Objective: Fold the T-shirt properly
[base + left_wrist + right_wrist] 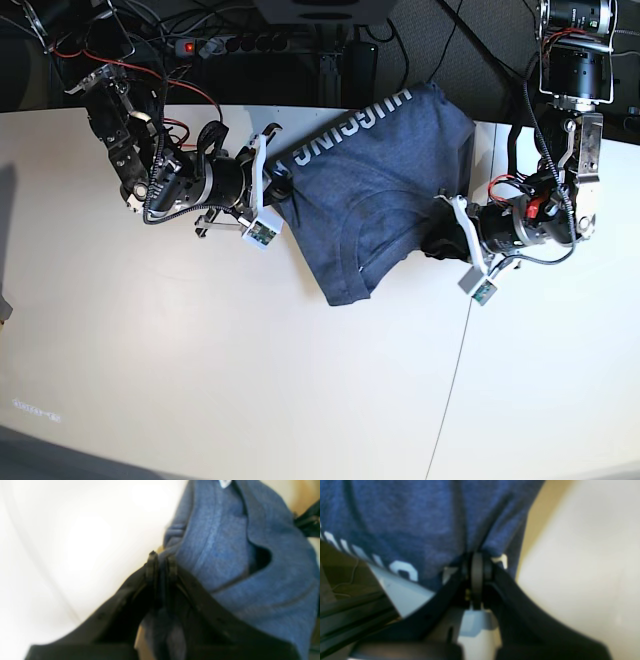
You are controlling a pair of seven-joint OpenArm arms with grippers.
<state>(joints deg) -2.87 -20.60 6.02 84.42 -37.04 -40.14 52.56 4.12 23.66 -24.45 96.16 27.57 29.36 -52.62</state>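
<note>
The bench (200, 380) has a white top with a thin seam (452, 375) running from its near edge toward the far right. A black power strip (235, 42) with a lit red switch (186, 46) lies beyond the far edge. Tangled red and black cables (85, 40) sit behind the far left corner.

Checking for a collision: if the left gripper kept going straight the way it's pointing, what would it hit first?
The left gripper is already shut on the T-shirt, so more bunched shirt fabric comes first; beyond that likely the white bench top, though depth is unclear.
</note>
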